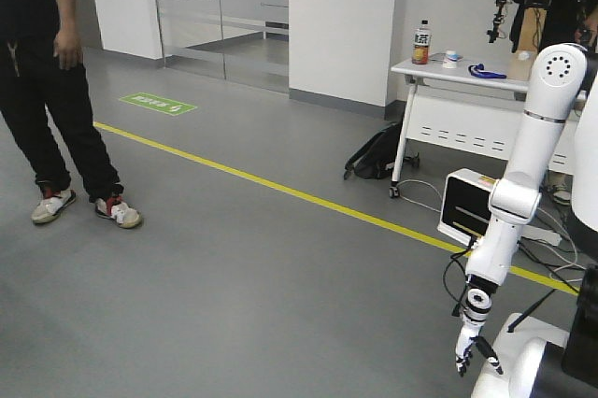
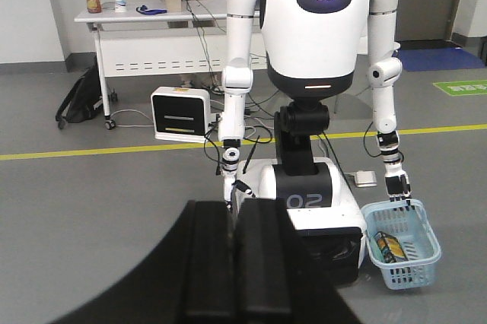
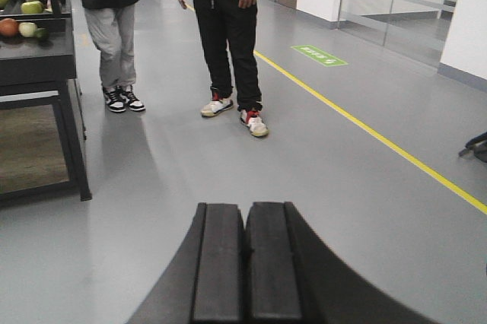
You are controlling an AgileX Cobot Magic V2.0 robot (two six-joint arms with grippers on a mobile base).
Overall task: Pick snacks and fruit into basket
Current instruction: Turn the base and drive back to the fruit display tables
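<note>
My left gripper (image 2: 233,206) fills the bottom of the left wrist view, shut and empty, above the grey floor. My right gripper (image 3: 246,208) is also shut and empty, high above the floor. A light blue basket (image 2: 415,263) stands on the floor at the right of the left wrist view, beside a white robot (image 2: 323,42), with a snack packet (image 2: 389,246) in it. That robot's hand (image 2: 396,185) hangs just above the basket's rim. Fruit (image 3: 9,27), red and green, lies on a dark shelf (image 3: 38,50) at the far left of the right wrist view.
Two people (image 3: 224,27) stand on the floor beyond my right gripper, near a yellow floor line (image 3: 365,130). The white robot's arm (image 1: 523,183) hangs at the right of the front view. Behind it are a white table (image 1: 458,76), a backpack (image 1: 374,155) and a white box (image 2: 181,113).
</note>
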